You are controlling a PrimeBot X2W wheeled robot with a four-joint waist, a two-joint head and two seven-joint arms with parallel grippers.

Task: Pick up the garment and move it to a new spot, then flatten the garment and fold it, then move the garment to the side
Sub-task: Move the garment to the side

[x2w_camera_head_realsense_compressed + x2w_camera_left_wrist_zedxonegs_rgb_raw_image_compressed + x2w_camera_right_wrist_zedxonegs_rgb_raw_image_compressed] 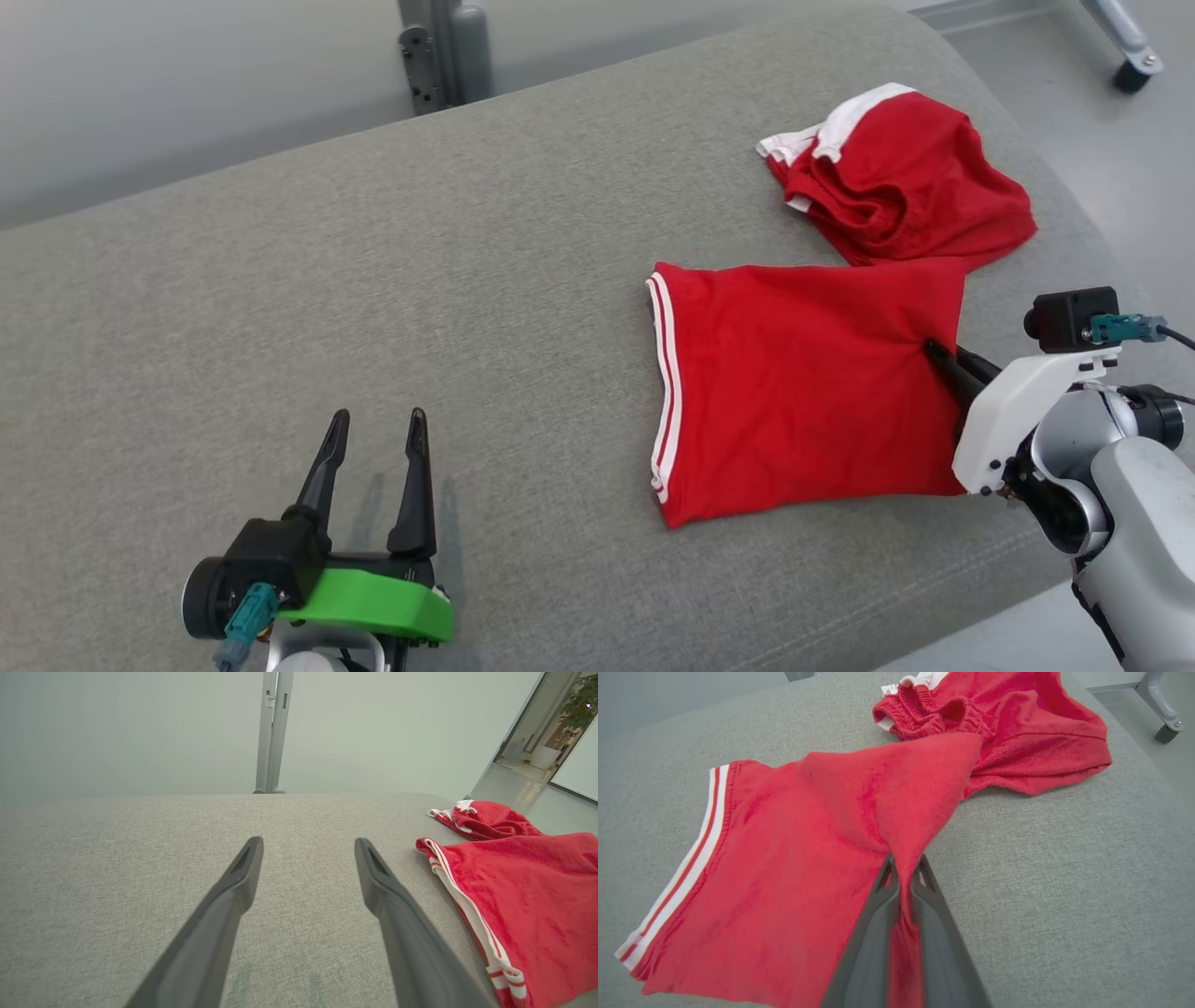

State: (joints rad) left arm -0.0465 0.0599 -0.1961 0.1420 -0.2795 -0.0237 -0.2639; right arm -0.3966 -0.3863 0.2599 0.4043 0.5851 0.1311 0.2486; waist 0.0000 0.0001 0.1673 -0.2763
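Grey woven upholstered surface, seen from above, with a pale floor beyond its rounded far edge. A grey metal post stands behind the surface, and a caster wheel rests on the floor at the upper right.

The red garment lies on the right half of the surface. It is spread fairly flat, and the white-striped hem faces the middle of the surface. Beyond it a second red garment is bunched in a heap, with a white band at the top.

The right gripper reaches in from the lower right. Its two dark fingers are pressed together on a fold at the right edge of the flat garment. In the right wrist view the red cloth rises into a ridge that runs down between the fingers of the gripper.

The left gripper sits at the lower left over bare upholstery, well apart from the garment. Its fingers are spread wide with nothing between them. The left wrist view shows the same spread fingers above the grey weave, with the garment off to the right.
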